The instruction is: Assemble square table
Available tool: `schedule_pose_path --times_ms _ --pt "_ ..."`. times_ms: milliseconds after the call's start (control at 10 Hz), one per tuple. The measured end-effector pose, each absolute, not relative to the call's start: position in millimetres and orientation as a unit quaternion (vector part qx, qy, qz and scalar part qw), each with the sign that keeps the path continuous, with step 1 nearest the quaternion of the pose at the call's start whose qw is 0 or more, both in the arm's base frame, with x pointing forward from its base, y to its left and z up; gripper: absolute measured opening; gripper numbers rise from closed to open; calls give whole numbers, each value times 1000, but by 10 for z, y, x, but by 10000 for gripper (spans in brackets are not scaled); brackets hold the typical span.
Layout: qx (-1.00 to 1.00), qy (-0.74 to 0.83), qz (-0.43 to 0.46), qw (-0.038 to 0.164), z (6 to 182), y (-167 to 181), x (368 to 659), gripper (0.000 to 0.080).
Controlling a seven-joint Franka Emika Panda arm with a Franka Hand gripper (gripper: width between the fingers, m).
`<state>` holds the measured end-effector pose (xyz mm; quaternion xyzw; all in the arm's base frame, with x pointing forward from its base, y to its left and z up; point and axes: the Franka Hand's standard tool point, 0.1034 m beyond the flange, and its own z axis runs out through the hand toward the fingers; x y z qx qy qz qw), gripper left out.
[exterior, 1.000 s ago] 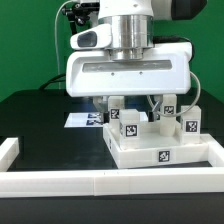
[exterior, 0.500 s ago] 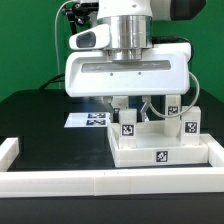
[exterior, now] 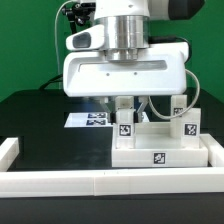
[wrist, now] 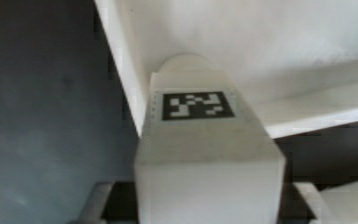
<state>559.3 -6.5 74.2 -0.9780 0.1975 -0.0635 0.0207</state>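
The square table top (exterior: pixel 145 153) lies against the white rail at the exterior view's right, with a tag on its front rim. My gripper (exterior: pixel 124 108) is shut on a white tagged leg (exterior: pixel 124 127) and holds it upright over the top's left part. Whether the leg touches the top is unclear. In the wrist view the leg (wrist: pixel 201 150) fills the middle, tag facing the camera, with a finger (wrist: pixel 112 200) on each side, my gripper (wrist: pixel 206 205) closed on it, and the top's white surface (wrist: pixel 282 60) beyond. Two more legs (exterior: pixel 190 124) (exterior: pixel 176 108) stand at the right.
A long white border rail (exterior: pixel 100 181) runs along the front, with a short end piece (exterior: pixel 8 150) at the left and another side (exterior: pixel 214 150) at the right. The marker board (exterior: pixel 88 119) lies flat on the black table behind the gripper.
My gripper has closed on the leg over the table top's left part. The back right leg has shifted to the right.
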Motion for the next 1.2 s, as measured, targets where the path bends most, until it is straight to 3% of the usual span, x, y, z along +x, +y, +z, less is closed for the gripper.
schedule_pose_path --times_ms 600,900,1100,1200 --pt "-896 440 -63 20 738 -265 5537 305" --pt "-883 466 -63 19 736 -305 5522 310" --pt "-883 464 -63 19 736 -303 5523 549" --pt "-883 464 -63 20 736 -303 5523 618"
